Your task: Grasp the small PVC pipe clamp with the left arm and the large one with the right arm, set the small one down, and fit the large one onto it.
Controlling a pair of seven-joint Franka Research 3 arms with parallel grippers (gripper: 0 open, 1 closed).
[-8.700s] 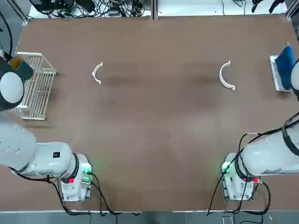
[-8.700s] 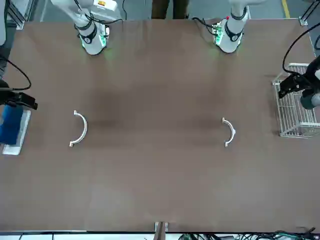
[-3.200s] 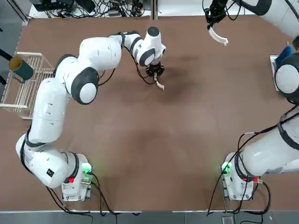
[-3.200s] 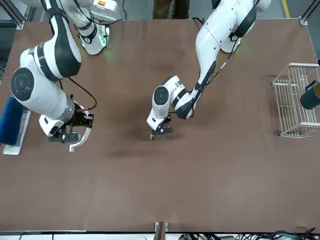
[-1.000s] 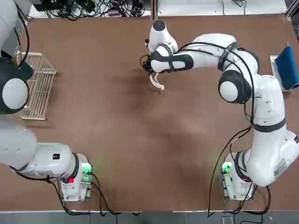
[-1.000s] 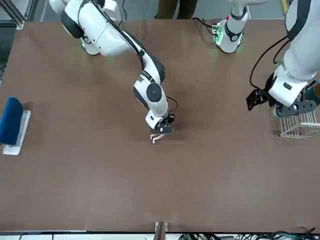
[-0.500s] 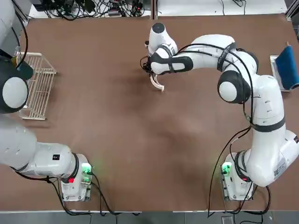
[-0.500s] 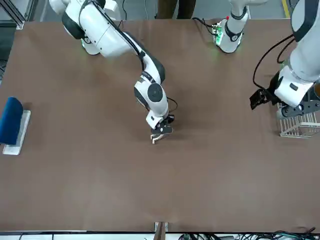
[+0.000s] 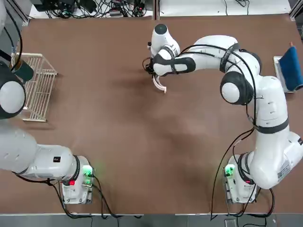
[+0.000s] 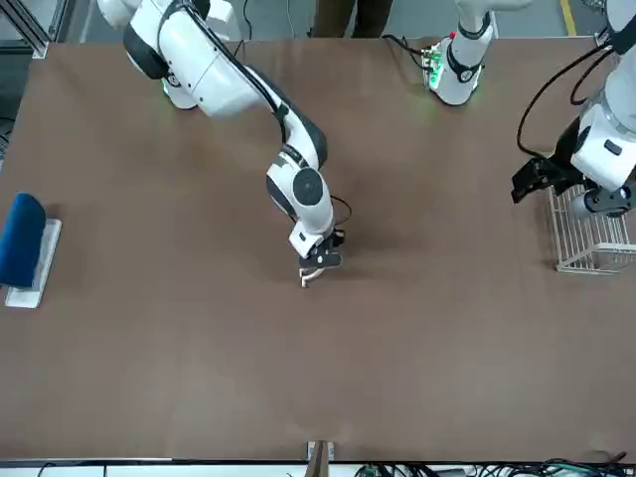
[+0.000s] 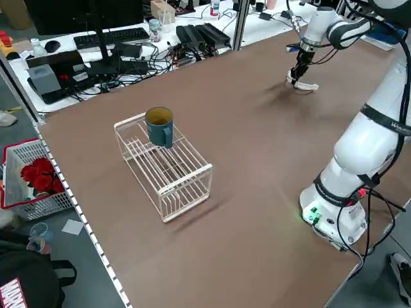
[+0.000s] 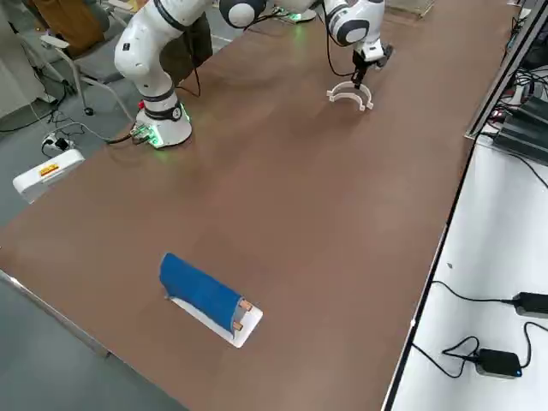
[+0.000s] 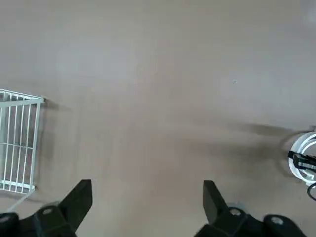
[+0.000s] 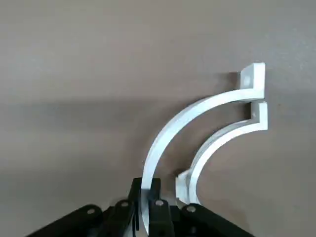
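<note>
In the right wrist view the large clamp (image 14: 197,109) is a white arc curving around the outside of the small PVC pipe clamp (image 14: 222,136), their end lips close together. My right gripper (image 14: 148,210) is shut on one end of the large clamp. Both arcs sit at the far middle of the table (image 9: 160,86), under the right gripper (image 9: 158,78), and show in the front view as a white bit (image 10: 310,276) below the right gripper (image 10: 316,260). My left gripper (image 13: 145,202) is open and holds nothing; it hangs high beside the wire rack (image 10: 591,229).
A white wire rack (image 9: 38,87) with a teal mug (image 11: 158,126) on it stands at the table's left edge. A blue roll on a white base (image 9: 289,68) lies at the right edge. Cables and desks (image 11: 128,51) lie beyond the far edge.
The left arm has drawn farther back toward the wire rack, its gripper still open. The right gripper has stayed shut on the large clamp, shifting only slightly.
</note>
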